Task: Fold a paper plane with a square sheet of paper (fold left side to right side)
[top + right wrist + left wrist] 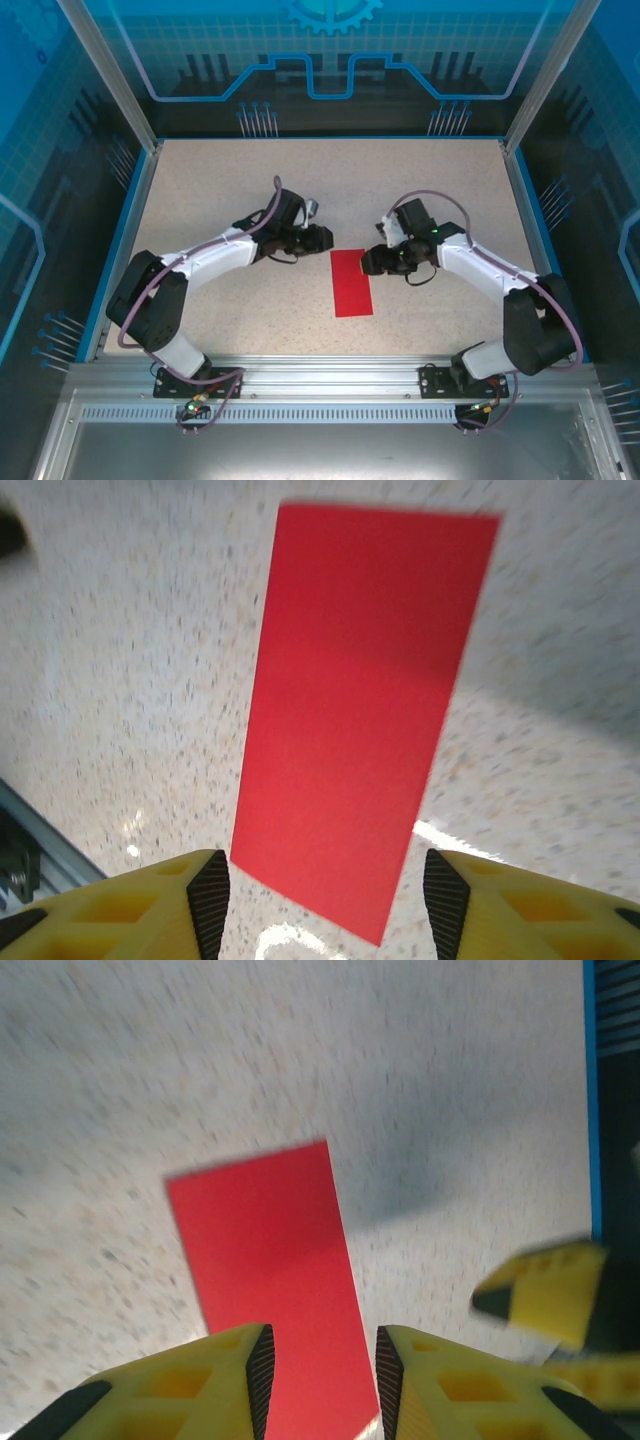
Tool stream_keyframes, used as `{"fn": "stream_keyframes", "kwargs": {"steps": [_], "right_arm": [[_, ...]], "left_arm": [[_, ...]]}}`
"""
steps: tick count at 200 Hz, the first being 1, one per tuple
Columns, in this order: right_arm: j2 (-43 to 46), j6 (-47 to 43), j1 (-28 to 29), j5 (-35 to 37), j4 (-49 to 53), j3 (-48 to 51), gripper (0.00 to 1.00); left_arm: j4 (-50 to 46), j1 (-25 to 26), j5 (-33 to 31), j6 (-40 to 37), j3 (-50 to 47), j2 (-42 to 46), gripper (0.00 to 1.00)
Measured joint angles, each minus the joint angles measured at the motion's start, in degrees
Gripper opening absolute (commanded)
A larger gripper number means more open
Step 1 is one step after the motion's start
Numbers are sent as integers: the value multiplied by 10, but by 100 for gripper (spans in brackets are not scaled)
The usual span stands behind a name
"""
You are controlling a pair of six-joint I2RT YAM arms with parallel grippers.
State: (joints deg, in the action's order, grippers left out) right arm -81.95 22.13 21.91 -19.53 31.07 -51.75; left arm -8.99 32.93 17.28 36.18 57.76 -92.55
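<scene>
Red paper (351,282) flat, edges free, open table (220,190) arnd.

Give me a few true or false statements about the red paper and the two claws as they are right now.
1. The red paper sheet lies flat on the table as a narrow rectangle. True.
2. The right claw is clamped on the sheet. False: its jaws stand wide apart, gripping nothing.
3. The left claw has its jaws apart and holds nothing. True.
4. The sheet shows a yellow face. False: only red shows.
</scene>
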Motion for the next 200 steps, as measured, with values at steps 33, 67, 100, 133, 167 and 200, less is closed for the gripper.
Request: {"fn": "stream_keyframes", "kwargs": {"steps": [33,67,100,133,167,200], "right_arm": [[-2,1,-26,0,-3,2,58],[-5,3,-26,3,-6,23,59],[-18,7,-26,10,-4,42,59],[-21,7,-26,12,-2,42,60],[-33,7,-26,11,0,42,61],[-44,7,-26,3,0,42,62]], "left_arm": [[1,48,0,17,-9,-32,36],[-2,49,-2,27,8,-94,36],[-8,51,-6,27,34,-133,35],[-14,51,-15,27,42,-148,35],[-22,51,-21,27,45,-160,35],[-26,51,-22,27,47,-161,35]]}}
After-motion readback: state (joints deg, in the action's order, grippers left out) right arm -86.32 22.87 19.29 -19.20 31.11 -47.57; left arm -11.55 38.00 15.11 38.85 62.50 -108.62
